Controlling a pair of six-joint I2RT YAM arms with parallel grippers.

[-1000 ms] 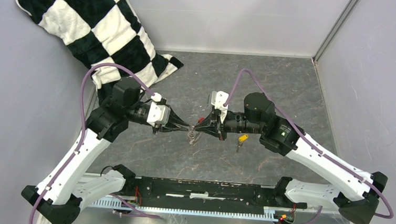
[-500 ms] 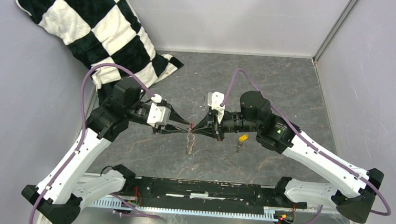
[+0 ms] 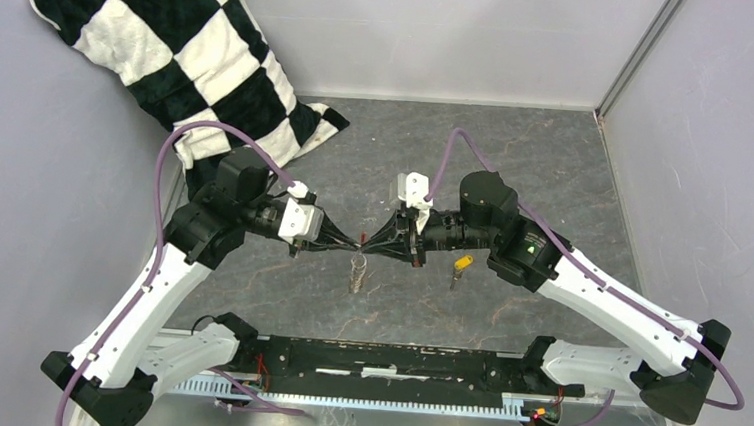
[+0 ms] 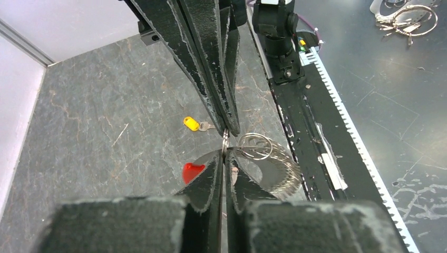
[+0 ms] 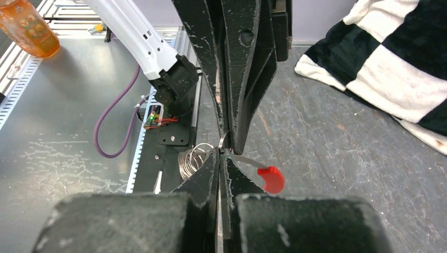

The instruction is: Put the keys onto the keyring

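Between left hand [image 3: 355, 244] and right hand [image 3: 370, 245] hangs the keyring [image 3: 357, 269].

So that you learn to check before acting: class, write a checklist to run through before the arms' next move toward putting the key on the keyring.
1. right gripper shut on keyring: ok.
2. left gripper shut on the same ring: ok.
3. key on the ring: not ok, it lies apart on the table.
4. A gripper free to fetch the key: not ok.
5. Ring's coil pried open: cannot tell.
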